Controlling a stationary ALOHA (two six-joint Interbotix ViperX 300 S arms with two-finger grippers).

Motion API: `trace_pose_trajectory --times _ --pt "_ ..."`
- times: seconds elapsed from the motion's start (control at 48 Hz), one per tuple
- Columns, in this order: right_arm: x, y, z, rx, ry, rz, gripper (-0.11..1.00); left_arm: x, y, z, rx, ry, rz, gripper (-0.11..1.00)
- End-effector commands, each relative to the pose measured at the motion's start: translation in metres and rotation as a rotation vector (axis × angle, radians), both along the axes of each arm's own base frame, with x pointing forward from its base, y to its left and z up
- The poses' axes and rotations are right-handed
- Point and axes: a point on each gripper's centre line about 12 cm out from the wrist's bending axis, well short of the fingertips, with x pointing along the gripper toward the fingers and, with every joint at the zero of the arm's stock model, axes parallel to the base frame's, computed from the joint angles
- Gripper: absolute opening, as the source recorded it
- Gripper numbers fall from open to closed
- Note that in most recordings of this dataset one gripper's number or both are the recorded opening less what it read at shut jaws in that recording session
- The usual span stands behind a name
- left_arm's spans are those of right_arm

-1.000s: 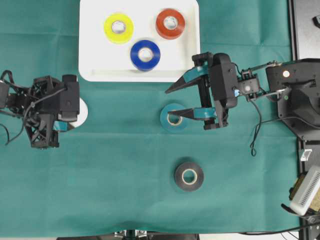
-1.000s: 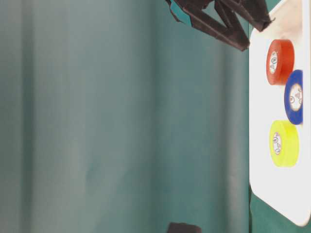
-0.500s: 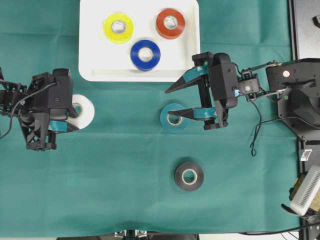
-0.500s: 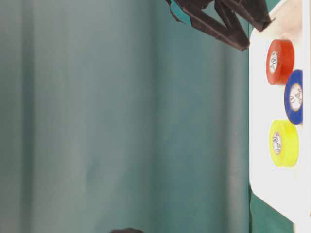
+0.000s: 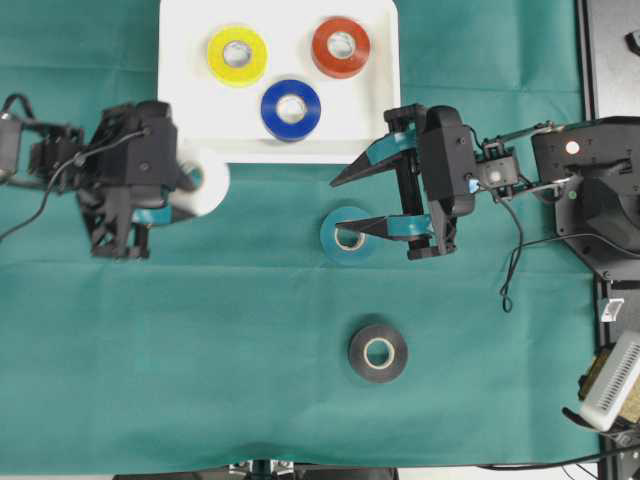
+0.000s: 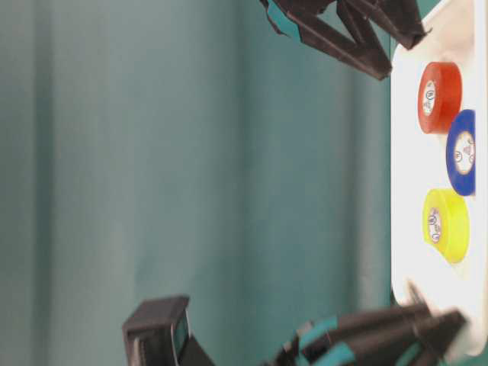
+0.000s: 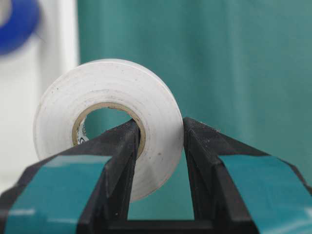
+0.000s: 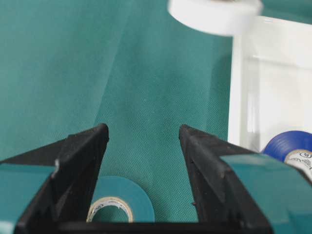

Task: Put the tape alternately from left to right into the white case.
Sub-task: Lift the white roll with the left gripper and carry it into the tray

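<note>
Yellow roll (image 5: 237, 55), blue roll (image 5: 291, 109) and red roll (image 5: 341, 47) lie in the white case (image 5: 180, 120). My left hand (image 7: 158, 146) grips the white roll (image 7: 109, 117) at its rim; my right hand (image 5: 355, 205) gapes over the teal roll (image 5: 343, 236); the black roll (image 5: 378, 352) waits.

Yellow, red, blue tape (image 5: 291, 109) in white case (image 5: 180, 100); white roll (image 7: 107, 112) claw-held

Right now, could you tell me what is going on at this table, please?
The left claw is shut on the wall of the white roll and holds it at the near edge of the white tray. The yellow roll, red roll and blue roll already lie in the tray. The right claw hangs open above the teal roll. The black roll lies on the green cloth.
</note>
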Motion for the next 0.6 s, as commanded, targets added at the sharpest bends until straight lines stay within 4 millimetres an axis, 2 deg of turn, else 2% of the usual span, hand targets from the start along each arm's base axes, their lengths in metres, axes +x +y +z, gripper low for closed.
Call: trace_pose_trajectory --times 0.0,0.271,0.583 --pt "0.002 0.001 0.006 0.006 -0.024 0.003 0.64 0.018 0.013 0.015 0.056 -0.069 -0.013 -0.02" --pt "-0.001 0.001 0.003 0.009 -0.014 0.002 0.64 0.046 0.048 0.004 0.160 -0.095 -0.010 -0.02" --pt "-0.001 0.001 0.003 0.007 -0.014 0.002 0.64 0.076 0.088 0.005 0.185 -0.156 0.074 -0.02"
